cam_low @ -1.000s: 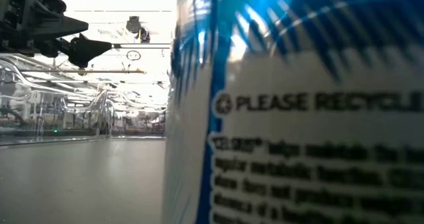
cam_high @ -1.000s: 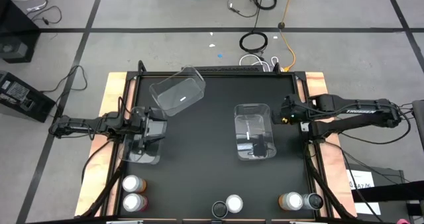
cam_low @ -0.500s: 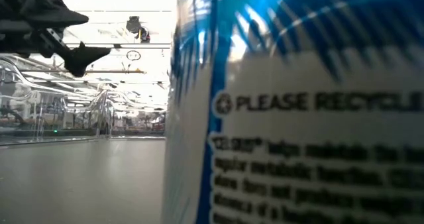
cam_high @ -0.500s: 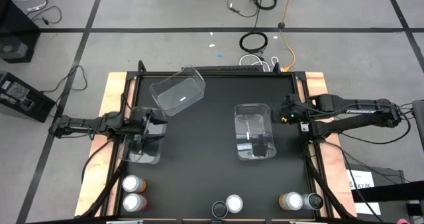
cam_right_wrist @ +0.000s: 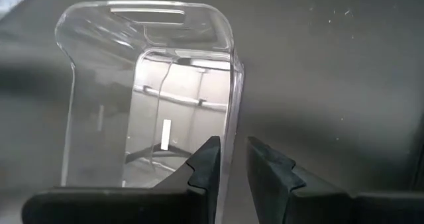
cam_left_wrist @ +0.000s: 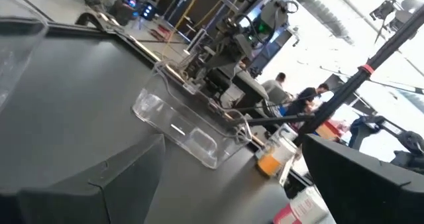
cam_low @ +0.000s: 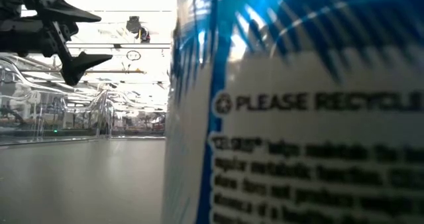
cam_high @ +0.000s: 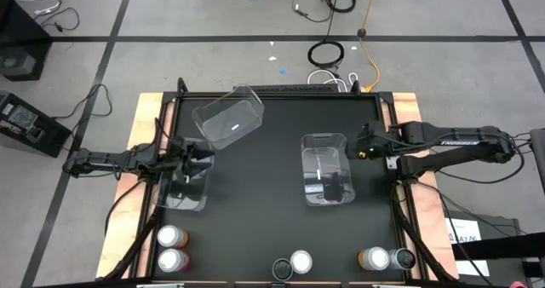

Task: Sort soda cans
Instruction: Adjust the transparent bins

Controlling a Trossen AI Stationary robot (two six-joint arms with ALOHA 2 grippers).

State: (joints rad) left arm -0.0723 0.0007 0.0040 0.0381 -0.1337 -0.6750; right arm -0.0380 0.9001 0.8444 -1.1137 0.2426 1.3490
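Soda cans (cam_high: pixel 301 261) whole in high view, one (cam_low: pixel 298 105) blocking low view
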